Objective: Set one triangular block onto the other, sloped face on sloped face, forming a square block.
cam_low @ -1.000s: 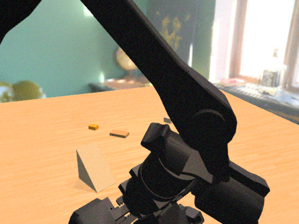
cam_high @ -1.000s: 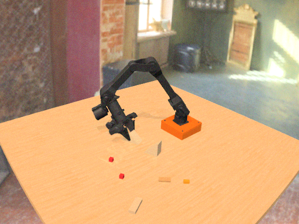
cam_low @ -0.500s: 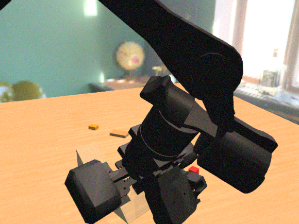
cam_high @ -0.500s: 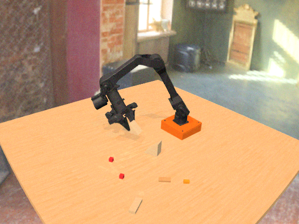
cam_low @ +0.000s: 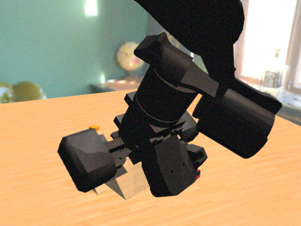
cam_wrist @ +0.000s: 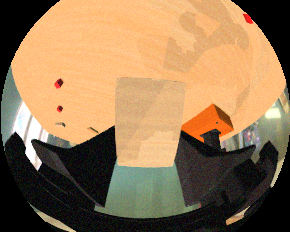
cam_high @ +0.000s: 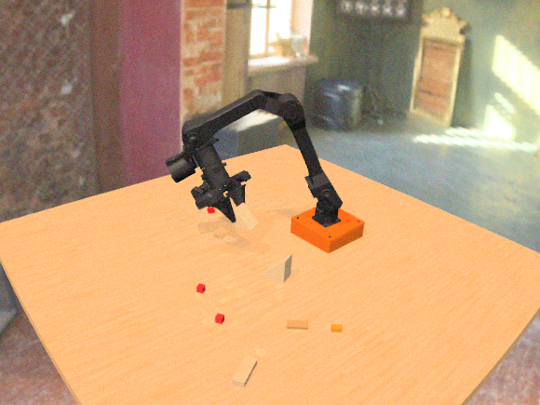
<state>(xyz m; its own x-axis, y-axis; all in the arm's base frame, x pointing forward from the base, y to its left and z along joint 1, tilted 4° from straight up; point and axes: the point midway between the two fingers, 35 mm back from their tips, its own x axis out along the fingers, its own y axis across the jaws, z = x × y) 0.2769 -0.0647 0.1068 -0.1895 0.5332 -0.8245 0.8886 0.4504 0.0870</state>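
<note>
My gripper [cam_high: 237, 212] [cam_wrist: 145, 129] is shut on one pale triangular block [cam_high: 246, 217] [cam_low: 133, 178] [cam_wrist: 150, 107]. The held block is in the air over the table, tilted, with one edge pointing down in the exterior view. Its shadow and the hand's lie apart from it on the table in the top view. The other triangular block [cam_high: 280, 271] [cam_low: 99, 189] stands on the table, its upright face toward the right in the top view. In the exterior view it is mostly hidden behind the hand and held block. The two blocks are apart.
Red cubes [cam_high: 200, 289] [cam_high: 220, 318] [cam_high: 210, 209] lie on the table. An orange piece [cam_high: 337, 328] [cam_low: 94, 127], a flat brown block [cam_high: 297, 324] and a long pale block [cam_high: 245, 371] lie toward the near edge. The orange arm base [cam_high: 309, 234] [cam_wrist: 202, 117] is at the right.
</note>
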